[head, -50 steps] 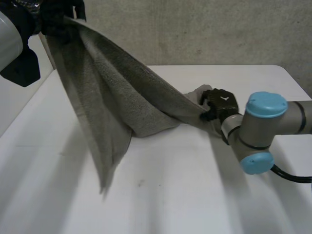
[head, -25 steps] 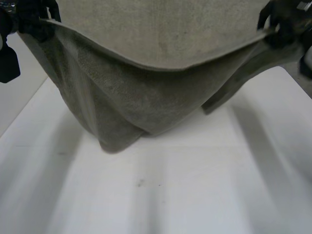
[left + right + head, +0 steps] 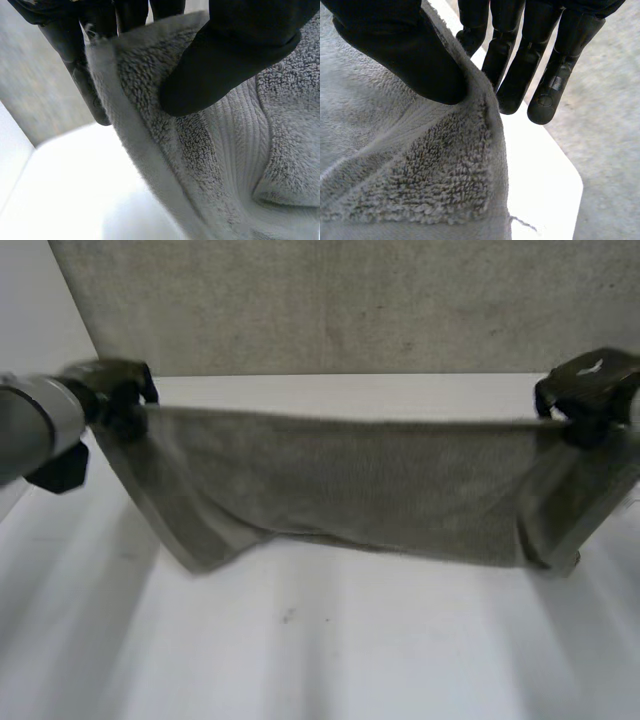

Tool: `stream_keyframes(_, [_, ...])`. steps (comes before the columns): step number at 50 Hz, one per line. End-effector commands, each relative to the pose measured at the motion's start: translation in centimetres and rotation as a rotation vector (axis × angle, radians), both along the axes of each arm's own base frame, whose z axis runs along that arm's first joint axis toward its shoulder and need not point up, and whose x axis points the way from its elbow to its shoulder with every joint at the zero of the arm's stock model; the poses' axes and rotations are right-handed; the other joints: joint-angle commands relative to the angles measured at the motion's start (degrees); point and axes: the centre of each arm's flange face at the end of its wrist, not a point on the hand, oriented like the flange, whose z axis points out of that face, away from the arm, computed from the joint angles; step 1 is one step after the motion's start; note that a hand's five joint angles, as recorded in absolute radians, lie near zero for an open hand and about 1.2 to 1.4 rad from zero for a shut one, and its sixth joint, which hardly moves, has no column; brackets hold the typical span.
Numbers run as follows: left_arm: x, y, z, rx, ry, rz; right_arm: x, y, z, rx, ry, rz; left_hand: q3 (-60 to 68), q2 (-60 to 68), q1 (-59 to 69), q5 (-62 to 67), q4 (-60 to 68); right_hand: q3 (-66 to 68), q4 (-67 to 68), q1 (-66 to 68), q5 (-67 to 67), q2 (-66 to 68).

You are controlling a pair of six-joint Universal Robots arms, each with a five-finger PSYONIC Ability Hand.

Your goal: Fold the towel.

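The grey towel (image 3: 340, 485) hangs stretched in a wide band between the 2 hands, over the white table (image 3: 330, 650). In the head view the left hand (image 3: 118, 398) sits at about 10 o'clock of the table and the right hand (image 3: 588, 395) at about 2 o'clock, well apart, each at 1 upper corner of the towel. Between them the top edge runs almost straight, from 9 o'clock to 3 o'clock, with a slight sag. From that edge the cloth drops toward 6 o'clock. Its lower edge lies close to the table, lowest at about 7 o'clock below the left hand and at about 5 o'clock below the right hand; whether it touches the table there I cannot tell

In the left wrist view the left hand is closed on its corner in a pinch: the thumb (image 3: 230, 60) presses the looped face of the towel (image 3: 235, 165), and the fingers (image 3: 75, 65) lie behind the hemmed edge. Past the fingertips the cloth falls in soft folds, with the table (image 3: 65, 195) beyond it. In the right wrist view the right hand grips its corner the same way: the thumb (image 3: 400, 47) presses the towel (image 3: 420, 175) from the near side and the straight fingers (image 3: 560, 65) back it from the far side

The grey left arm (image 3: 30, 430) comes in from 9 o'clock. A rough grey wall (image 3: 350, 300) stands at 12 o'clock, beyond the table
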Motion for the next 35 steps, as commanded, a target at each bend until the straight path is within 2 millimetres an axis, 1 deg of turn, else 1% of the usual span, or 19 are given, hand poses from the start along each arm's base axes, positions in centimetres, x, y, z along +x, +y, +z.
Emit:
stream_keyframes(1, [-2.4,-4.1,-2.2,-0.077,-0.018,-0.046,2.7,-4.7,-0.9,-0.272,-0.044,0.001,10.22,10.17,11.15,10.79,10.23,10.42,10.28,0.27,10.76,10.48])
stream_keyframes(5, [-3.4,-6.5,0.2,-0.243,0.03,-0.047,4.0,-6.6,1.5,-0.51,-0.113,0.009,10.22,10.17,11.15,10.79,10.23,10.42,10.28,0.27,10.76,10.48])
stream_keyframes(7, [-4.0,-8.6,4.0,-0.458,0.093,-0.04,4.5,-7.3,3.0,-0.641,-0.16,0.013,10.22,10.17,11.15,10.79,10.23,10.42,10.28,0.27,10.76,10.48])
stream_keyframes(8, [-4.0,-8.6,4.1,-0.459,0.093,-0.04,4.8,-7.8,4.6,-0.766,-0.203,0.013,10.22,10.17,11.15,10.79,10.23,10.42,10.28,0.27,10.76,10.48])
stream_keyframes(10, [-4.3,-9.4,8.4,-0.679,0.162,-0.035,5.0,-7.9,6.3,-0.886,-0.244,0.01,10.22,10.17,11.15,10.79,10.23,10.42,10.28,0.27,10.76,10.48])
stream_keyframes(11, [-4.3,-9.4,8.4,-0.68,0.162,-0.035,5.0,-7.9,7.7,-0.98,-0.276,0.011,10.22,10.17,11.15,10.79,10.23,10.42,10.28,0.27,10.76,10.48])
stream_keyframes(12, [-4.3,-9.6,10.0,-0.767,0.19,-0.03,5.0,-7.9,7.7,-0.981,-0.277,0.011,10.22,10.17,11.15,10.79,10.23,10.42,10.28,0.27,10.76,10.48])
stream_keyframes(17, [-4.0,-9.0,12.3,-0.866,0.251,-0.026,4.8,-6.3,9.8,-1.094,-0.323,0.031,10.22,10.17,11.15,10.79,10.23,10.42,10.28,0.27,10.76,10.48])
stream_keyframes(19, [-3.9,-8.7,12.0,-0.838,0.264,-0.028,4.7,-6.0,9.6,-1.074,-0.327,0.032,10.22,10.17,11.15,10.79,10.23,10.42,10.28,0.27,10.76,10.48])
stream_keyframes(22, [-3.2,-8.4,7.9,-0.669,0.254,-0.022,4.2,-5.4,7.8,-0.974,-0.321,0.034,10.22,10.17,11.15,10.79,10.23,10.42,10.28,0.27,10.76,10.48])
stream_keyframes(23, [-3.2,-8.4,7.9,-0.669,0.254,-0.022,4.2,-5.4,7.8,-0.974,-0.321,0.034,10.22,10.17,11.15,10.79,10.23,10.42,10.28,0.27,10.76,10.48])
stream_keyframes(25, [-2.8,-7.8,4.4,-0.55,0.219,-0.018,4.4,-4.7,4.8,-0.812,-0.288,0.08,10.22,10.17,11.15,10.79,10.23,10.42,10.28,0.27,10.76,10.48])
stream_keyframes(26, [-2.8,-7.8,4.4,-0.549,0.219,-0.018,4.4,-4.7,4.8,-0.811,-0.288,0.08,10.22,10.17,11.15,10.79,10.23,10.42,10.28,0.27,10.76,10.48])
stream_keyframes(28, [-2.1,-7.0,0.4,-0.421,0.181,-0.005,4.9,-3.8,1.4,-0.629,-0.255,0.14,10.22,10.17,11.15,10.79,10.23,10.42,10.28,0.27,10.76,10.48])
stream_keyframes(29, [-2.1,-7.0,0.4,-0.42,0.181,-0.005,4.9,-3.8,1.4,-0.628,-0.255,0.14,10.22,10.17,11.15,10.79,10.23,10.42,10.28,0.27,10.76,10.48])
stream_keyframes(31, [-1.1,-5.6,-3.4,-0.293,0.143,0.011,4.8,-2.8,-2.8,-0.429,-0.227,0.174,10.22,10.17,11.15,10.79,10.23,10.42,10.28,0.27,10.76,10.48])
stream_keyframes(32, [-1.1,-5.6,-3.4,-0.293,0.143,0.011,4.8,-2.8,-2.8,-0.428,-0.227,0.174,10.22,10.17,11.15,10.79,10.23,10.42,10.28,0.27,10.76,10.48])
stream_keyframes(34, [-0.7,-4.8,-5.3,-0.231,0.125,0.016,3.7,-2.2,-7.0,-0.26,-0.186,0.158,10.22,10.17,11.15,10.79,10.23,10.42,10.28,0.27,10.76,10.48])
stream_keyframes(35, [-0.3,-3.9,-7.0,-0.17,0.112,0.014,3.7,-2.2,-7.0,-0.259,-0.185,0.158,10.22,10.17,11.15,10.79,10.23,10.42,10.28,0.27,10.76,10.48])
